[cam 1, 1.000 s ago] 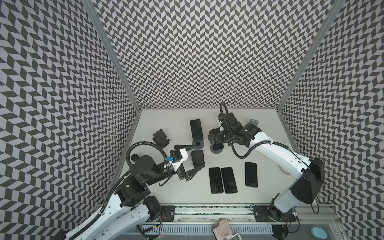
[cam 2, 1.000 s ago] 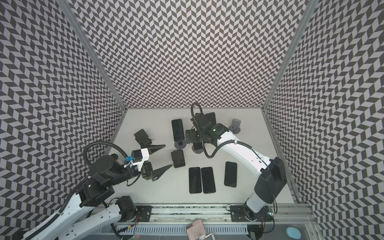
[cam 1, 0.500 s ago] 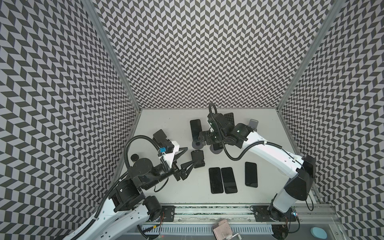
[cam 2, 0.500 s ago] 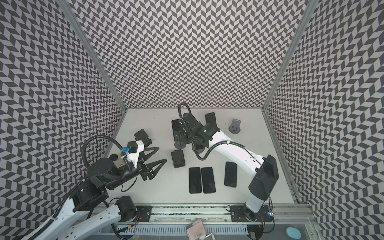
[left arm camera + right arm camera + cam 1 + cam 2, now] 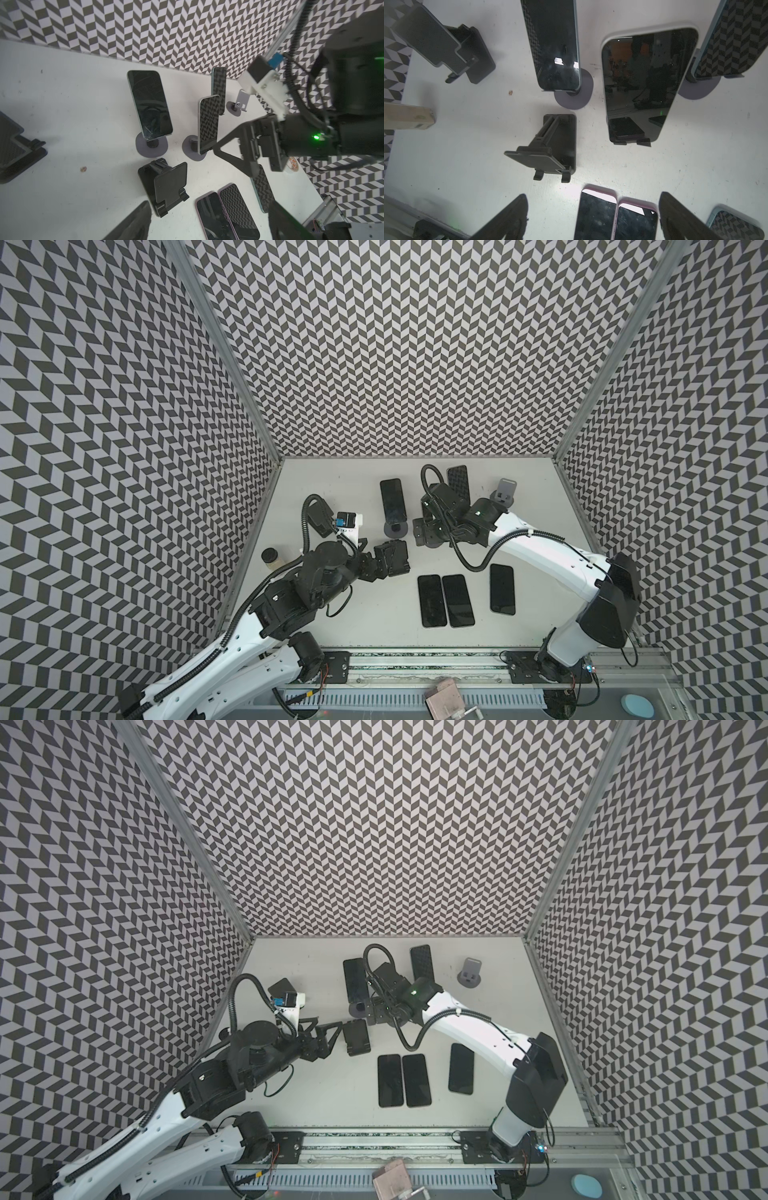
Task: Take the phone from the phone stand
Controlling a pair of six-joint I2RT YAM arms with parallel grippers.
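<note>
Right wrist view: phone [image 5: 648, 87] stands tilted on its phone stand [image 5: 643, 143], apart from right gripper [image 5: 592, 195], fingers spread, empty. In a top view, left gripper [image 5: 328, 1025], fingers parted and empty, lies at 10 o'clock from paired flat phones [image 5: 415, 1079].

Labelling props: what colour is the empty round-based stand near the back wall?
The stand is grey, clearest in a top view.

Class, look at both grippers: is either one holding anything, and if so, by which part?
Nothing is held. The left gripper and the right gripper are both open, with nothing between their fingers.
</note>
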